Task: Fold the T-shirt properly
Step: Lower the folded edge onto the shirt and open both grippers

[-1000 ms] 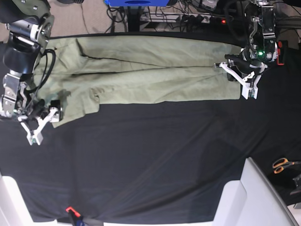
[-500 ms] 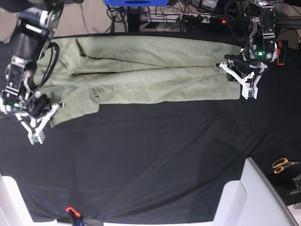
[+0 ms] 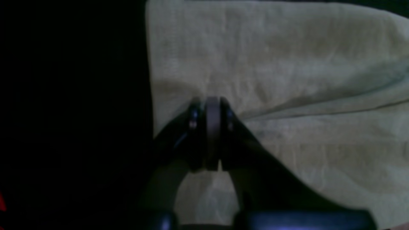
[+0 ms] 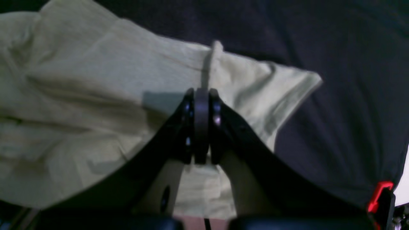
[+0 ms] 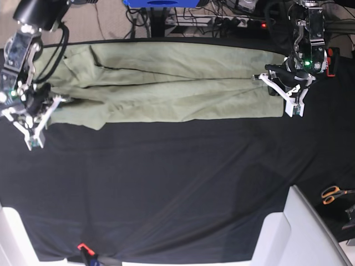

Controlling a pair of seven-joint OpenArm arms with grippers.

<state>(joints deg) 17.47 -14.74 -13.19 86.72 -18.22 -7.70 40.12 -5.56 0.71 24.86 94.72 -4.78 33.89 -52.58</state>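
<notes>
Overhead, pale sage-green cotton T-shirt (image 5: 166, 83) lies folded into a long band along far edge of black cloth-covered table (image 5: 183, 188). Right gripper (image 5: 33, 119) at shirt's left end, left gripper (image 5: 292, 95) at its right end; orange-handled scissors (image 5: 334, 194) near table's right edge. Left wrist view: jaws pressed together, pinching T-shirt (image 3: 287, 80) fabric just inside its edge. Right wrist view: jaws fully closed, a raised ridge of T-shirt (image 4: 96, 83) cloth running up from the tips, near a corner.
</notes>
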